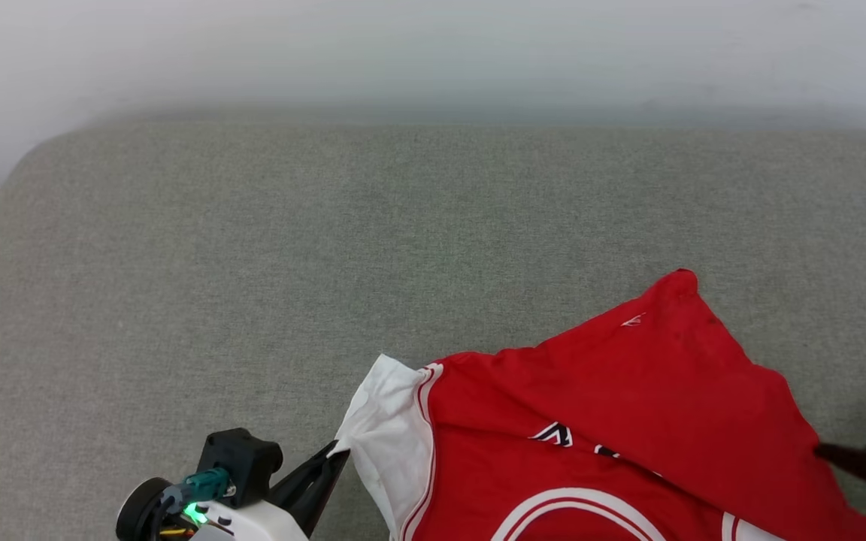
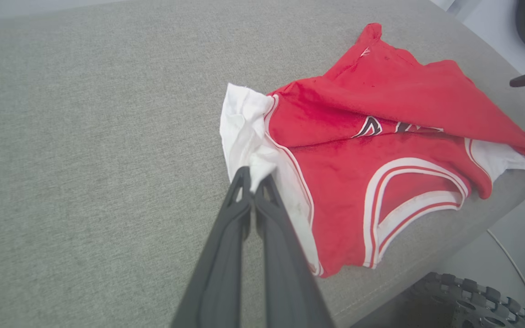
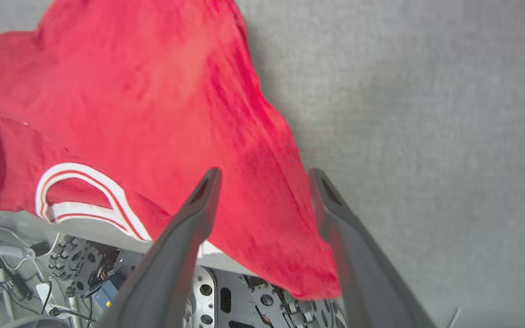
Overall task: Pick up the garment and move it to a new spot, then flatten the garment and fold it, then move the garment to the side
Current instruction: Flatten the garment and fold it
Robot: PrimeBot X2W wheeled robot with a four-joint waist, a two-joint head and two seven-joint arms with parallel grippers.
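With the garment rumpled at the head view's lower right on the grey cushion, my left gripper pinching its white sleeve and my right gripper spread empty over the red edge, I judge flattening is in hand; next, grab that edge and pull outward.

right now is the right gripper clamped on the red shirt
No, the right gripper is wide open and the garment lies unpinched beyond it.

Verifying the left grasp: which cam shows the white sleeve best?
Left wrist view: the white sleeve lies in full view, its edge pinched by the shut jaws of the left gripper. Head view has it smaller, near the bottom edge. Right wrist view gives the red body of the garment behind the open right gripper.
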